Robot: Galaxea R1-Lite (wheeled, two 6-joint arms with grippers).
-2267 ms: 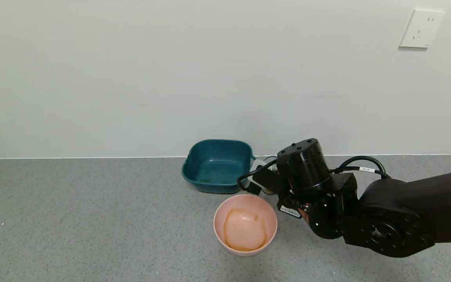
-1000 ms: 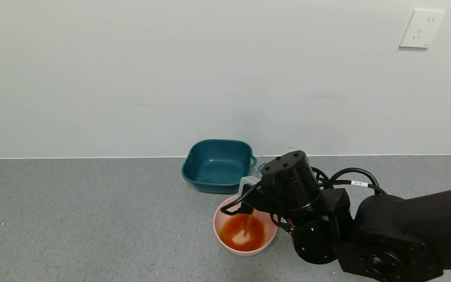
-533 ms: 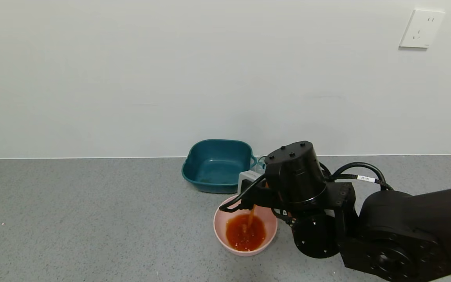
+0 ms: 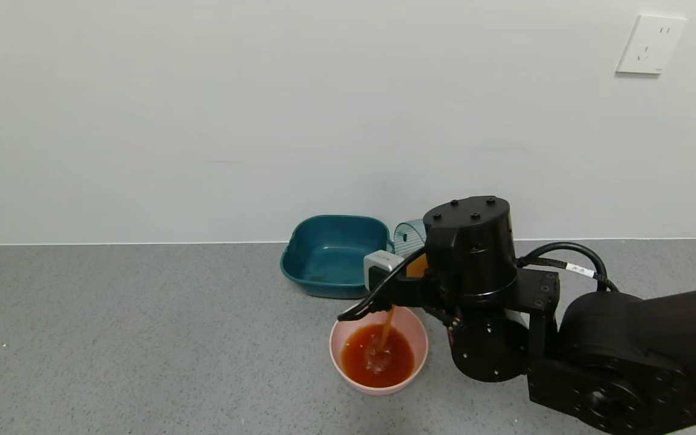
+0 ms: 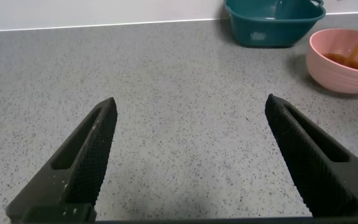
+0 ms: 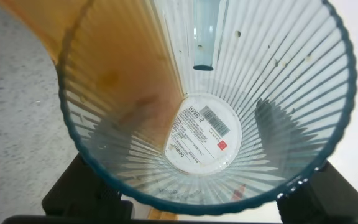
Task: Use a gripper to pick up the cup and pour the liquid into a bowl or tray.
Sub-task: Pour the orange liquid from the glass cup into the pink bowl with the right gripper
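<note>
left gripper (image 5: pixel 188 162): parked low over the grey counter (image 5: pixel 166 93), jaws spread wide, nothing between them; bowl and tub sit far off, upper right of its wrist view.
right gripper (image 4: pixel 411 281): centre-right of head view, above the bowl; fingers mostly hidden by the wrist, but dark pads (image 6: pixel 82 186) press the cup's outer wall on both sides in the wrist view, so clamped on the cup.
bowl (image 4: pixel 341 368): pink, lower centre of head view, on the counter, under the cup's lip.
liquid (image 4: pixel 378 359): red-orange pool covers the bowl floor; thin stream drops from the cup into it.
change: 2.3 s ago bowl held only a pale film and the cup was low beside it; 1.0 s ago the pour had begun; now wrist is raised and rolled further, cup mouth shows up behind the wrist, pool is deeper.
meaning: pour well along, likely near done; next prob. drain, then tip back upright.
cup (image 6: pixel 204 106): tipped steeply, mouth toward the wrist cam; inside nearly empty, just an orange sheet down one wall, base label visible.
cup vs jaws: between them, gripped on the outer wall.
tub (image 4: pixel 330 254): teal, just behind the bowl by the wall, no liquid seen in it.
</note>
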